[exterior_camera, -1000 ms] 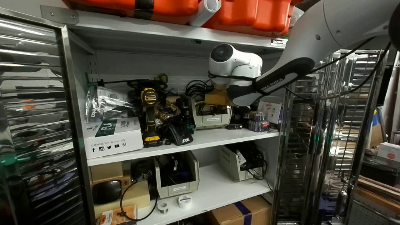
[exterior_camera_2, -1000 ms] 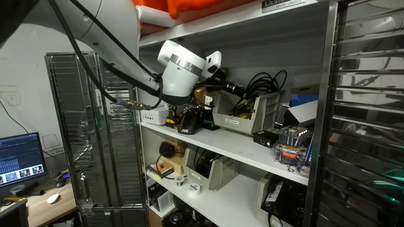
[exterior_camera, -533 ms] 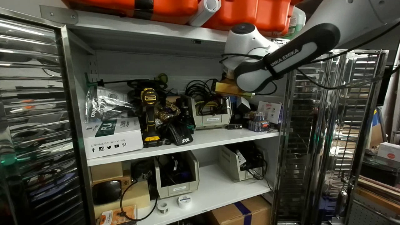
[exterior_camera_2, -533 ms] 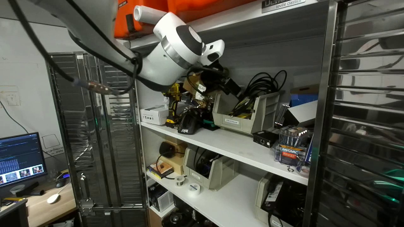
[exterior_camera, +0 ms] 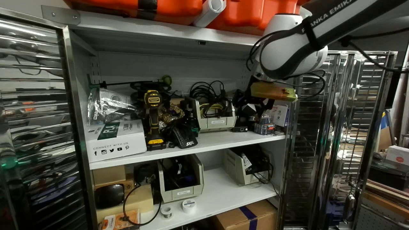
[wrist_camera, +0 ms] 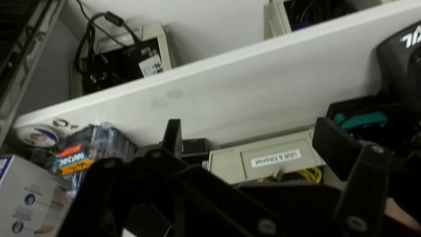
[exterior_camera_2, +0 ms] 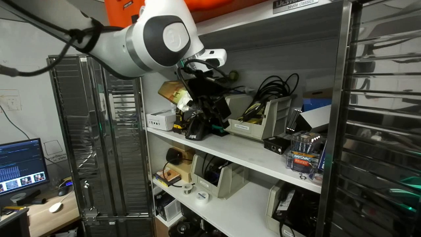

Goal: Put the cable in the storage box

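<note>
A black coiled cable rests in the beige storage box labelled USB & Ethernet on the upper shelf, its loops rising above the rim. Yellow cable lies in the same box. Both exterior views show this box; in the wrist view its labelled front appears upside down between my fingers. My gripper is open, with its fingertips well apart and nothing held between them. In an exterior view my gripper hangs in front of the box, apart from the black cable. In the wrist view the black cable is hidden.
Beside the box stand a small black device and a battery pack. A yellow drill and a SKIL charger are on its other side. Two more bins sit on the lower shelf. Cabinet doors flank the shelves.
My arm and gripper have moved sideways and slightly down, still close to the storage box, and the wrist has turned. The black cable stays in the box.
</note>
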